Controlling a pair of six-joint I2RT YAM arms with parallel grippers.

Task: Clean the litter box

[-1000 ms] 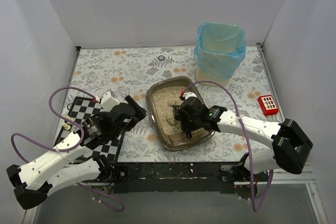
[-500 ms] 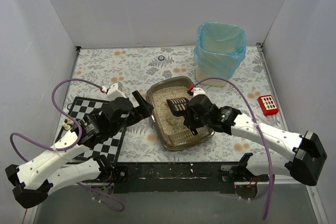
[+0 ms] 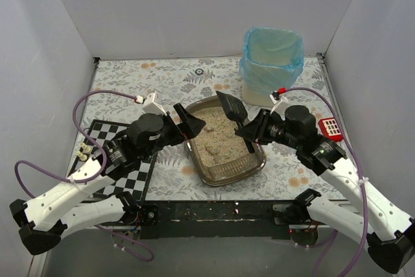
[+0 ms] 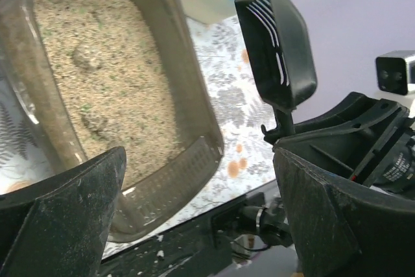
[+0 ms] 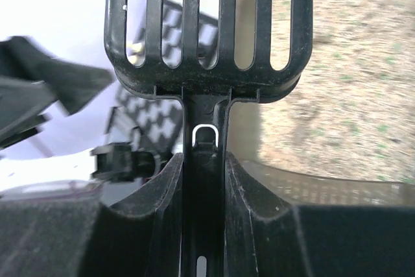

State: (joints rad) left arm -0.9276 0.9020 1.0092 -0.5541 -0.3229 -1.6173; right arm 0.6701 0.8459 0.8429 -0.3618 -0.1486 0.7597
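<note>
Aloft, right arm (image 3: 327, 158) extended, scoop (image 3: 231, 106) clamped above litter box (image 3: 225, 174).

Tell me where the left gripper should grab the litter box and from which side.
Take the litter box by its thin left rim, from the left and above, one finger on each side of the wall. The open left gripper is beside it; the scoop occupies the right.

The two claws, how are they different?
The left claw is wide open and empty; the right claw is shut on the scoop handle. The left claw is at the litter box left rim, the right claw at its right. Both are black.
</note>
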